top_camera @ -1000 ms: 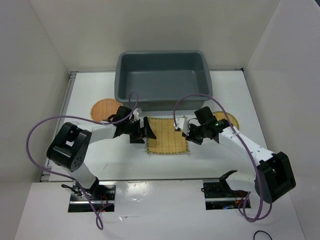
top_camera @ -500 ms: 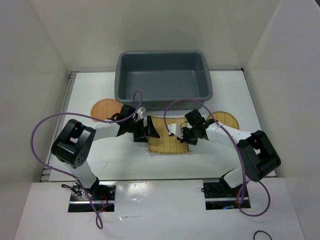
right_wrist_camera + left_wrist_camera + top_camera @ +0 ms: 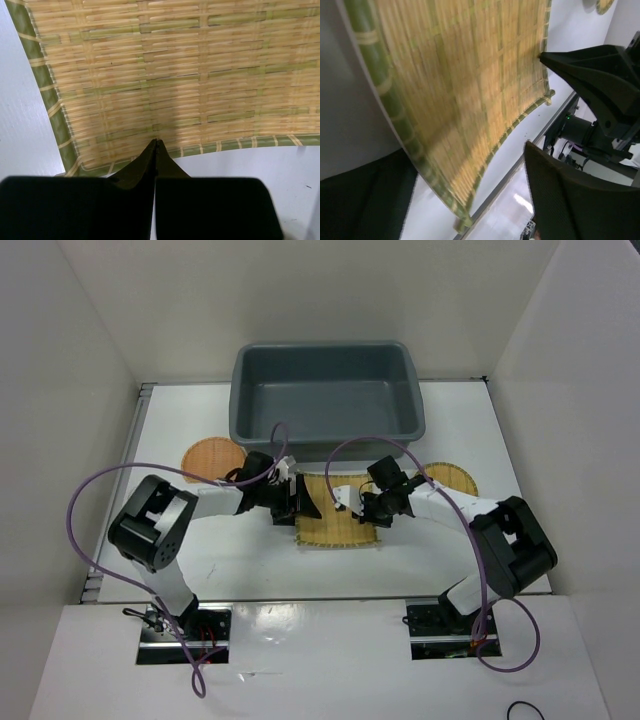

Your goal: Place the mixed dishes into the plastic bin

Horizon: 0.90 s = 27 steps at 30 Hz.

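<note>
The square yellow mat (image 3: pixel 336 522) lies on the white table, its left edge raised, in front of the grey-blue plastic bin (image 3: pixel 320 405), which holds nothing. My left gripper (image 3: pixel 300 502) is open at the mat's left edge. In the left wrist view (image 3: pixel 470 185) the mat (image 3: pixel 460 75) and its green edging run between the two fingers. My right gripper (image 3: pixel 362 506) is shut, and its closed tips (image 3: pixel 156 142) rest on the mat's (image 3: pixel 175 65) near right edge. The orange-brown disc (image 3: pixel 205 455) lies at the left. The round yellow disc (image 3: pixel 455 478) lies at the right.
White walls close in the table on the left, back and right. Purple cables loop over both arms. The bin's front wall (image 3: pixel 330 445) stands just behind the mat and both grippers. The arm bases sit at the near edge.
My right arm has folded in and its gripper has moved left onto the mat's right edge. My left gripper has crept slightly right along the mat's left edge.
</note>
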{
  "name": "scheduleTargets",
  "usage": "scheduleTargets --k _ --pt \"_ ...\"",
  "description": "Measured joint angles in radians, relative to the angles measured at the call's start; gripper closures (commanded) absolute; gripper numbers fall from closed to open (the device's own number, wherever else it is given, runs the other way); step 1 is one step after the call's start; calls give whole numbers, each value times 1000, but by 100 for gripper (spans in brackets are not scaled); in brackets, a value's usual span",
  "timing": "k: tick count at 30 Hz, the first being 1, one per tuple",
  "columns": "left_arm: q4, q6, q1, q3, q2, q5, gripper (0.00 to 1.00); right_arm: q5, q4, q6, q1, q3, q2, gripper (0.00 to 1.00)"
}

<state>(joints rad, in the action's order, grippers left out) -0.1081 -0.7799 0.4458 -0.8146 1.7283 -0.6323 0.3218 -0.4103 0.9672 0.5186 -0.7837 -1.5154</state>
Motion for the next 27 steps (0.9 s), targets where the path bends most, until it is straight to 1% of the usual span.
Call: scheduleTargets --k 1,4,5,8,9,11,15,17,19,20,21,22,23,25,26,27 --pt "-15 -8 4 2 8 -8 29 -1 0 0 0 0 0 100" --pt "-56 -17 19 6 50 -31 54 -6 -3 0 0 -1 -1 100" --pt "-71 -21 26 7 64 -42 67 -8 -5 0 0 -1 -1 100" --pt "-124 -64 48 6 92 -92 82 -8 -11 0 1 -5 -1 100" --pt "-149 -75 51 2 92 -114 98 -8 -14 0 0 -6 2 100" --pt "-177 -92 57 -20 93 -154 100 -18 -30 0 -1 -14 6 100" --pt "-164 -97 72 -45 101 -152 100 -46 -50 -9 -4 -18 16 100" --pt "-134 -86 83 -60 101 -154 100 -38 -101 -44 -3 -47 18 100" --pt "-78 -72 103 -84 92 -150 100 -32 -166 -104 0 -113 35 100" --pt "-42 -60 109 -95 81 -149 100 -29 -199 -138 -2 -160 61 95" --pt "11 -52 116 -109 64 -143 100 -23 -212 -177 -10 -201 106 87" --pt "58 -40 121 -120 45 -139 100 -31 -206 -220 -18 -231 180 51" --pt "112 -31 124 -137 21 -139 100 -44 -189 -262 -28 -244 264 38" --pt "209 -26 124 -183 -27 -139 100 -92 -139 -319 -49 -238 497 14" --pt "251 -27 124 -217 -51 -140 100 -124 -113 -342 -56 -227 623 2" --pt "289 -28 120 -259 -72 -140 100 -155 -86 -369 -58 -212 733 2"
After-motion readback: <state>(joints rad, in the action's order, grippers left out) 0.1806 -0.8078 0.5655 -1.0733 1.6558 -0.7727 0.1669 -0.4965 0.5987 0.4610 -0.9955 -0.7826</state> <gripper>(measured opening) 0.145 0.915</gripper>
